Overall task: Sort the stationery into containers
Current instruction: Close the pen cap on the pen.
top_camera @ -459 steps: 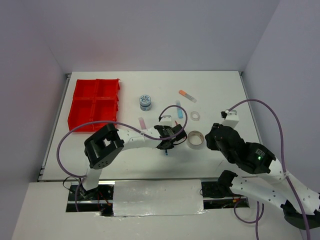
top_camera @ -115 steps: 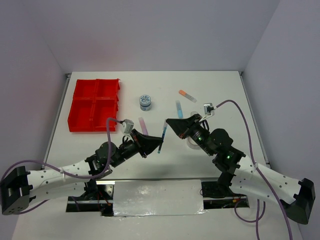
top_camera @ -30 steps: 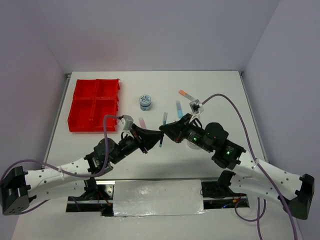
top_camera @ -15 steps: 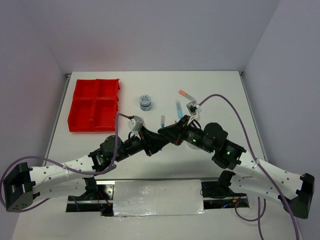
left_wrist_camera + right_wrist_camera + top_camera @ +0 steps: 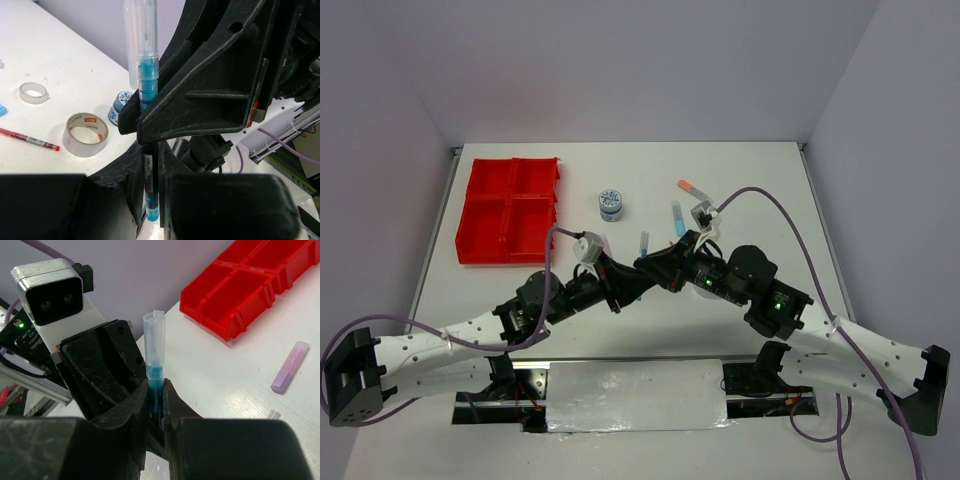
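Note:
A blue pen [image 5: 643,243] with a clear cap stands upright over the table's middle, held from both sides. My left gripper [image 5: 150,156] is shut on its dark lower barrel [image 5: 150,172]. My right gripper [image 5: 156,386] is shut on the blue section just under the cap [image 5: 154,340]. The two grippers meet tip to tip [image 5: 646,274]. The red four-compartment tray [image 5: 478,212] sits at the far left. A purple marker [image 5: 290,368] lies on the table between tray and arms.
A blue-lidded tub [image 5: 611,204], an orange-capped marker [image 5: 695,190] and a light-blue marker [image 5: 677,218] lie beyond the grippers. Under the right arm are a brown-cored tape roll [image 5: 86,134], a clear roll [image 5: 33,92] and a red pen [image 5: 30,140].
My left gripper has risen to meet the right gripper and has shut on the pen's lower barrel. The right gripper has moved left and up.

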